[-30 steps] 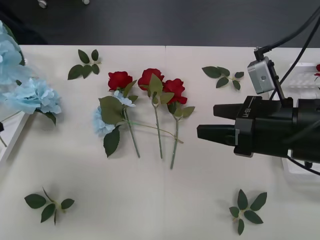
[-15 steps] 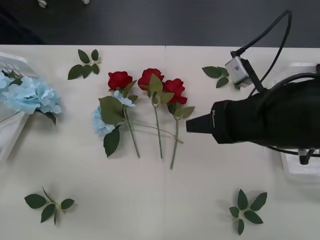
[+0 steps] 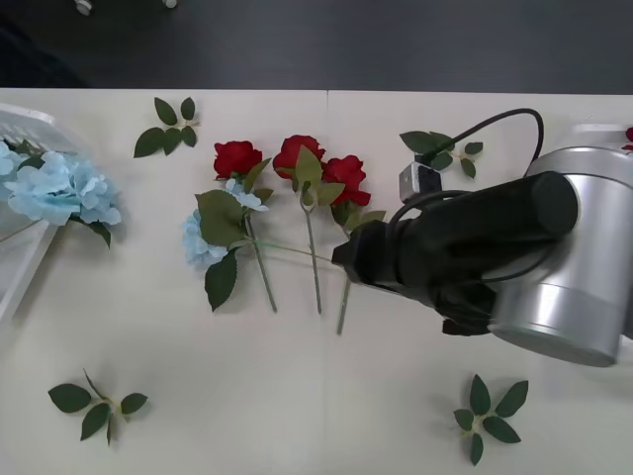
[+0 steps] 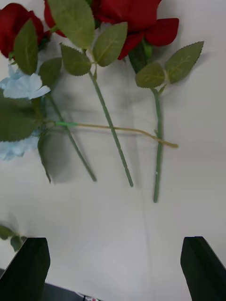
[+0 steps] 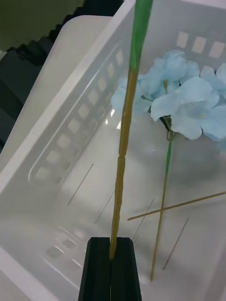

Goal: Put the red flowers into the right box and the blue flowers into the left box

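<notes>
Three red flowers (image 3: 297, 163) lie mid-surface under my right tool (image 4: 113, 268), fingers apart, while my left tool (image 5: 111, 270) pinches a blue flower's stem (image 5: 123, 155) above the left box (image 5: 70, 155).

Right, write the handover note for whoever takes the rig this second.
Left gripper: shut on a blue flower stem, held over the left box. Other blue flowers lie inside it.
Right gripper: open, hovering above the stems of three red flowers in the middle of the table.
One loose blue flower lies beside the leftmost red one, with its stem crossing theirs.
Right box: at the table's right edge, behind the right arm.
Left to do: release the held stem, move the three red flowers to the right box, and put the loose blue flower in the left box.
</notes>
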Motion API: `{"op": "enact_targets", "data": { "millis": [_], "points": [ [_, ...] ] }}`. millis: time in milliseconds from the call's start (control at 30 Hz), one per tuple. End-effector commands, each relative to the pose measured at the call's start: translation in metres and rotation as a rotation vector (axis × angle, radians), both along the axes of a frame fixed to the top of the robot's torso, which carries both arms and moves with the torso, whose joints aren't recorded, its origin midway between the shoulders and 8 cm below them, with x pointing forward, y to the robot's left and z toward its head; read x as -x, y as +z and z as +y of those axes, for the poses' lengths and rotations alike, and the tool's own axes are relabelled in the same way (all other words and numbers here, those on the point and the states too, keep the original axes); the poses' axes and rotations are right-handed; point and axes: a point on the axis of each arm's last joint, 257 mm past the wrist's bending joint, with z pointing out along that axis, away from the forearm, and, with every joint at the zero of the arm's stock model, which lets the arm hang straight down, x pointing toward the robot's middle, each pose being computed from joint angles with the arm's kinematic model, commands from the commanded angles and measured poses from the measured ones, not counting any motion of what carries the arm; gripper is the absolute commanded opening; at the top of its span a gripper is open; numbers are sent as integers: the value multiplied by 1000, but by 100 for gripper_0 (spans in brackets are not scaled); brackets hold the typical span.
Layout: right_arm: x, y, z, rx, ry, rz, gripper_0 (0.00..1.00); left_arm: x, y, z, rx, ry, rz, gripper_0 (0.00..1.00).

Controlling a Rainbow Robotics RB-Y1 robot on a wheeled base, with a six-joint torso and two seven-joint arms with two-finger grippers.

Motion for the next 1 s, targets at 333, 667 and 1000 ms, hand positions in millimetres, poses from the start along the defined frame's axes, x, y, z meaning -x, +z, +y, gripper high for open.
{"op": "enact_targets", "data": {
  "millis": [333, 667, 1000],
  "points": [
    [-73, -40, -21, 83, -238, 26, 82, -13, 17, 35, -69, 92, 29, 40],
    [-102, -59, -32, 156, -300, 73, 82, -31, 14, -7, 28, -11, -26, 100],
    [-112, -71, -33, 243, -257, 133, 82, -39, 30, -108, 332, -180, -42, 100]
  ]
}}
